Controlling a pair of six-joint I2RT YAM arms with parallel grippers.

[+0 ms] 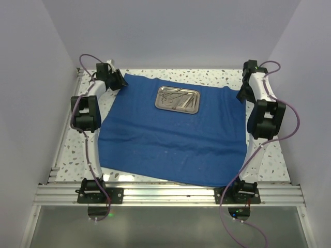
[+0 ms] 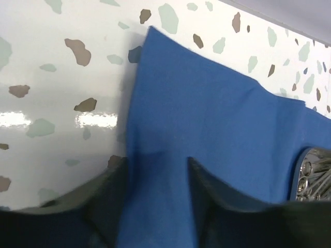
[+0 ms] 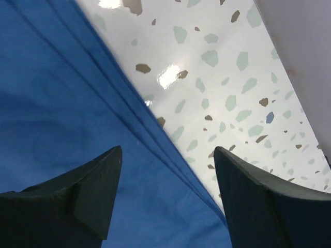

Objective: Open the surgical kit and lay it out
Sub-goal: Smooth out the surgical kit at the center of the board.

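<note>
The royal-blue cloth wrap [image 1: 170, 134] lies spread flat over the speckled table. On its far middle sits the steel tray [image 1: 178, 99], with several slim silver instruments [image 1: 176, 98] inside. My left gripper [image 1: 118, 81] is at the cloth's far left corner. In the left wrist view its jaws [image 2: 155, 160] stand apart with the blue cloth [image 2: 207, 103] running between the fingers [image 2: 103, 196], and the tray [image 2: 315, 178] peeks in at the right edge. My right gripper [image 1: 242, 95] is at the far right edge, open [image 3: 167, 150] over the cloth's folded border [image 3: 155, 129].
Bare speckled tabletop [image 1: 217, 77] shows beyond and beside the cloth. Pale walls [image 1: 31, 77] close in on the left, back and right. An aluminium rail [image 1: 165, 194] carries both arm bases along the near edge.
</note>
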